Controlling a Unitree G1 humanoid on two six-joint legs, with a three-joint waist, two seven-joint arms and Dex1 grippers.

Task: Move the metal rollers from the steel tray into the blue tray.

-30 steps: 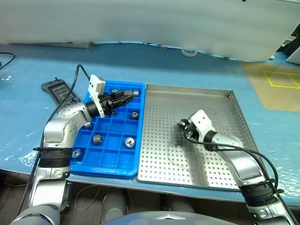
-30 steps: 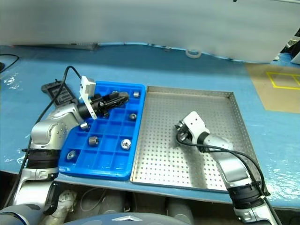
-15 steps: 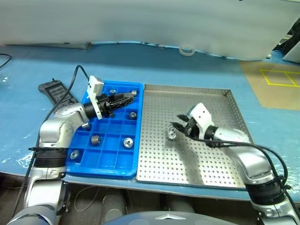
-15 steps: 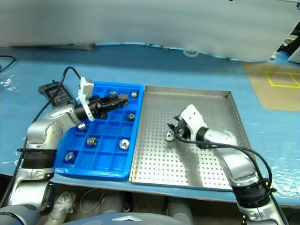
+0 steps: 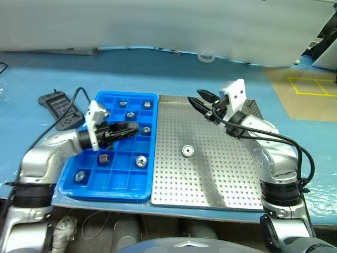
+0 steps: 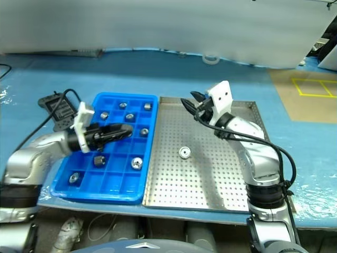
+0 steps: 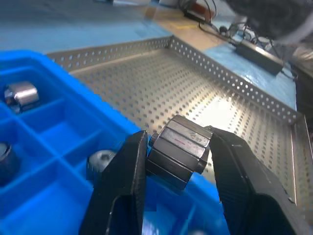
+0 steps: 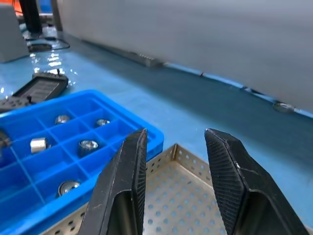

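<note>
Left pincer [image 7: 178, 161] clamped on shiny faceted metal roller [image 7: 177, 148], poised over blue tray [image 5: 120, 181], gridded plastic with square compartments. Several silver rollers in compartments, e.g. [image 5: 141, 161]. Right pincer [image 5: 200, 103] parted, nothing between ribbed black fingers [image 8: 128, 180], raised above far edge of steel tray [image 5: 231, 179], flat perforated sheet with low rim. One ring-shaped roller [image 5: 186, 151] lies on steel tray, mid-left. Dark grey controller [image 5: 57, 105] on blue counter [image 5: 158, 71].

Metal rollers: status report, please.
Left gripper shut on a shiny metal roller over blue tray. Right gripper open, raised. One roller left on steel tray.
</note>
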